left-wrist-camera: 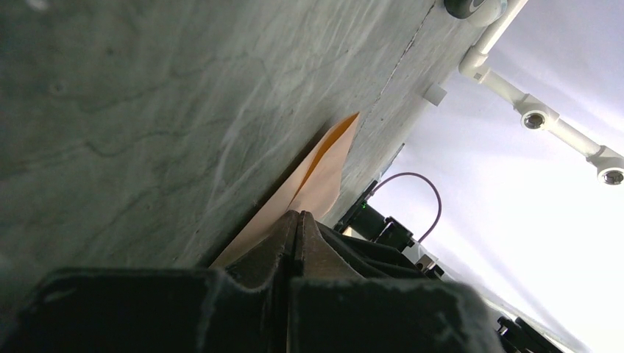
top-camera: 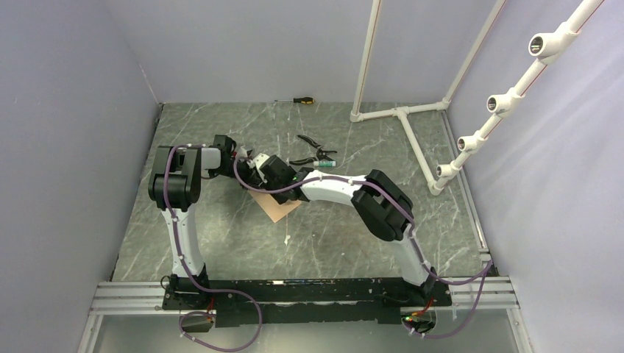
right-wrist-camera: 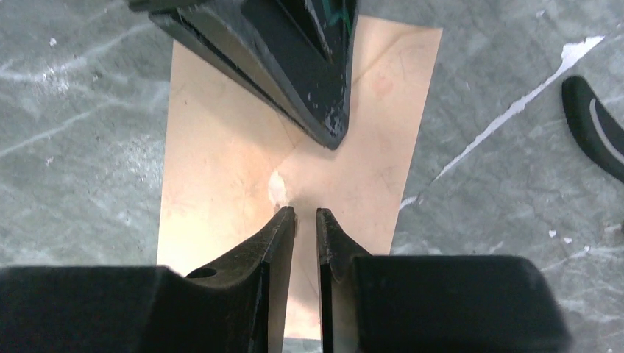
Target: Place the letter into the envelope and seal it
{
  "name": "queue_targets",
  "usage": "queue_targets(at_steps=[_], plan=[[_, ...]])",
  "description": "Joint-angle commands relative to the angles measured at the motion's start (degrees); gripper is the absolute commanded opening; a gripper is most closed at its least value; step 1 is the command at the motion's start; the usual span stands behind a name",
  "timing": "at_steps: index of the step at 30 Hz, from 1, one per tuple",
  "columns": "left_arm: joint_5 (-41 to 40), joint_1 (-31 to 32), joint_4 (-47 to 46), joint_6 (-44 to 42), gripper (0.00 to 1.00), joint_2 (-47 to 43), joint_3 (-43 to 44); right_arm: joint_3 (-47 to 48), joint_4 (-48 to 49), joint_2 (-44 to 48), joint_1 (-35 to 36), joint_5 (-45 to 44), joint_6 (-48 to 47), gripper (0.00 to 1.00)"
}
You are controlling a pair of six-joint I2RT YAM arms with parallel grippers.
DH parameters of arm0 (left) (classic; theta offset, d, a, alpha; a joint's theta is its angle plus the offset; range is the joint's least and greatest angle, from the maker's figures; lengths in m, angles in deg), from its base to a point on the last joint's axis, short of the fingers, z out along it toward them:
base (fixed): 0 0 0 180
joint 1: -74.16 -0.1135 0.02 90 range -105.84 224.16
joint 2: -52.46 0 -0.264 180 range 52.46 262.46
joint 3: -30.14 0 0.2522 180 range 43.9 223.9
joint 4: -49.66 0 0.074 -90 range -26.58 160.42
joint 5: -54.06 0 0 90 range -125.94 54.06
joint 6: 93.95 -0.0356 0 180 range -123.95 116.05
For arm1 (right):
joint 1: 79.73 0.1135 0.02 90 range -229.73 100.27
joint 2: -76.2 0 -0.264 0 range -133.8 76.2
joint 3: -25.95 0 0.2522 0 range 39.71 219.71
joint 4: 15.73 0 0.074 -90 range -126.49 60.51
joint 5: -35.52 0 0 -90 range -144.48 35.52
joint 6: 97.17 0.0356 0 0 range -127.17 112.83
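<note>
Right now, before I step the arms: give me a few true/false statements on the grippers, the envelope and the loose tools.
1. The left gripper is shut, with its tip down on the envelope. True.
2. The right gripper is spread wide. False: its jaws show only a narrow gap, poised over the envelope's middle.
3. The pliers lie on top of the envelope. False: they lie on the table beyond it, apart.
4. A screwdriver lies at the table's far edge. True.
</note>
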Motion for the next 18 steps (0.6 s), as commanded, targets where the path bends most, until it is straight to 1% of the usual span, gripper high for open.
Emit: queue_targets(at_steps=[1,4,7,10,12,18], plan=[[-12.96,-1.07,4.75,-2.02,0.03,4.71,-2.23,-3.71,-6.73,1.98,-0.18,0.58,0.83,0.22],[-13.09,-1.07,4.94,-2.1,0.02,4.66,-2.06,-2.32,-7.27,1.64,-0.18,0.56,0.93,0.22],[-13.11,-1.07,4.98,-2.19,0.02,4.71,-1.85,1.82,-8.06,0.43,-0.41,0.65,1.35,0.23],[-12.98,-1.07,5.21,-2.4,0.03,4.61,-1.59,6.64,-9.1,-0.64,-1.36,2.02,3.19,0.25],[-12.97,-1.07,5.38,-2.54,0.03,4.54,-1.52,8.45,-8.93,-0.49,-2.4,4.45,4.92,0.28],[-13.13,-1.06,5.74,-2.86,0.03,4.27,-1.37,8.03,-7.17,1.61,-5.36,8.98,9.32,0.35]])
